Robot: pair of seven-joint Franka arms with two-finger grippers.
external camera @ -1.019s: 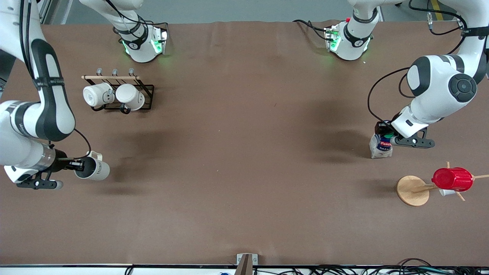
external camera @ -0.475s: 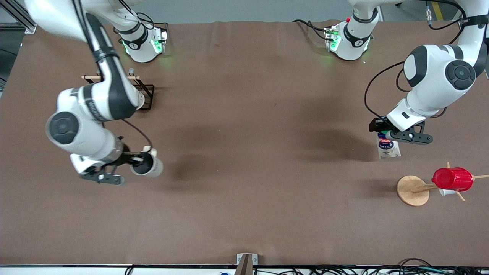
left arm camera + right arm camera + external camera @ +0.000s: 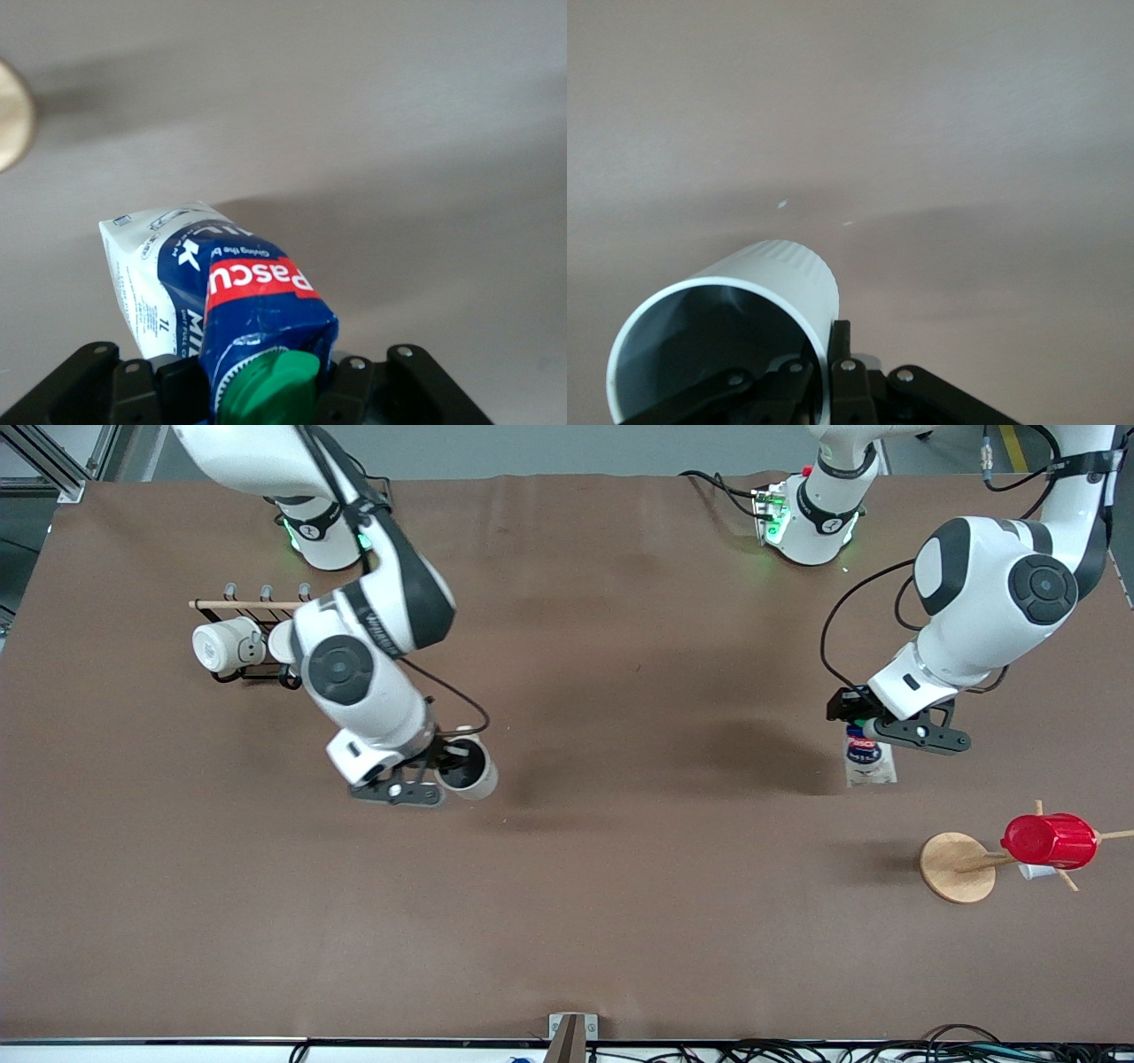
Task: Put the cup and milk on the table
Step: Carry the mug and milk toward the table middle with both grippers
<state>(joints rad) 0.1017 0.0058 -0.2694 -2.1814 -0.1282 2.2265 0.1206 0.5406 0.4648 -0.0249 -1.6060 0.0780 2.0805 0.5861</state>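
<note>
Neither item set down yet: right claw (image 3: 450, 766) grips pale grey mug (image 3: 468, 770) by its rim above brown matte bench (image 3: 620, 886), left claw (image 3: 864, 722) clamps blue-white milk carton (image 3: 866, 756) aloft.

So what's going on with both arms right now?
Right gripper shut on the cup, over mid-table. Left gripper shut on the milk, over its end. Nothing beneath either.

A pale cup (image 3: 735, 328) with a dark inside, its rim pinched between the right gripper's (image 3: 828, 376) black fingers, held in the air above the bare brown table (image 3: 939, 115).
</note>
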